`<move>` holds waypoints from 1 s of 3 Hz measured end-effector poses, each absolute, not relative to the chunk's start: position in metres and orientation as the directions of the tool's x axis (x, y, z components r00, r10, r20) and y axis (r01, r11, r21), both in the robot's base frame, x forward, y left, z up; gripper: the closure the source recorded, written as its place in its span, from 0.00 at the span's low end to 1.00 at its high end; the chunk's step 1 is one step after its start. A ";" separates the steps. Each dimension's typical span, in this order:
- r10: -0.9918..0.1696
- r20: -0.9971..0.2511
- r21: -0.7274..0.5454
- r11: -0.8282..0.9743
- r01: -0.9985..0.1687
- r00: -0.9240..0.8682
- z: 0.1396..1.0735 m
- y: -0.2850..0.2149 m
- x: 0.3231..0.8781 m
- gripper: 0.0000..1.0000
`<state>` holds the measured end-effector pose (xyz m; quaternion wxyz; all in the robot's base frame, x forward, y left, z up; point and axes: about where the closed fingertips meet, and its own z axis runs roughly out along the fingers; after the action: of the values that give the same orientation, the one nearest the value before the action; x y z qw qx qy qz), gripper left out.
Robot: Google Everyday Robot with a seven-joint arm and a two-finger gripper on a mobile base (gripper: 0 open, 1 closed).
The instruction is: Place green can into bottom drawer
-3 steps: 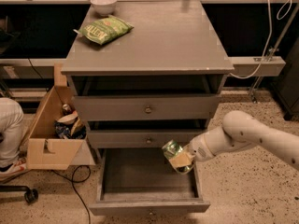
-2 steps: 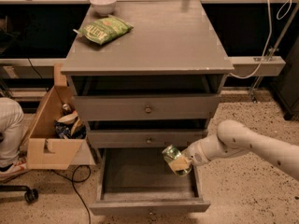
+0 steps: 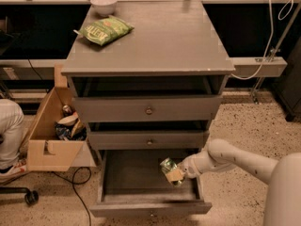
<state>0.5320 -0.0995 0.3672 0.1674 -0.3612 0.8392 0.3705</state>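
**While the can hangs over the open drawer, the letting-go is yet to come**

Since the bench (image 3: 160, 41) is the biggest thing in front of me, I start there. It is a grey cabinet, and its bottom drawer (image 3: 131, 175) is pulled well out past the front edge. The two shallower drawers above it sit nearly closed. I see nothing lying on the bottom drawer's dark floor.

Beside the bench's left edge stands an open cardboard box (image 3: 47, 152). It holds a jumble of wrappers and what may be a can or two, though I cannot sort them out. The robot's pale arm (image 3: 235, 157) reaches in from beyond the front right corner, low down.

On top, a green chip bag (image 3: 104, 30) lies near the far left corner. A small white bowl (image 3: 104, 4) sits at the far edge just behind it.

Smallest of all is the green can (image 3: 170, 169), tilted and inside the drawer's outline toward its right wall. The claw (image 3: 178, 174) is clenched on it. Whether the can touches the floor I cannot tell.

By my reckoning this is the placing step, nearly done. The next move calls for easing the can down until it rests, then opening the claw and lifting out without clipping the right wall or the drawer above.
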 end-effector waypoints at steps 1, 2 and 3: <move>-0.481 -0.518 0.519 0.481 -0.707 -0.708 0.319 -0.096 0.535 1.00; -0.450 -0.498 0.543 0.506 -0.671 -0.742 0.278 -0.092 0.540 1.00; -0.422 -0.473 0.560 0.533 -0.634 -0.773 0.242 -0.089 0.547 1.00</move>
<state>0.5469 -0.0893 0.2425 0.1416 -0.3057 0.8640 0.3741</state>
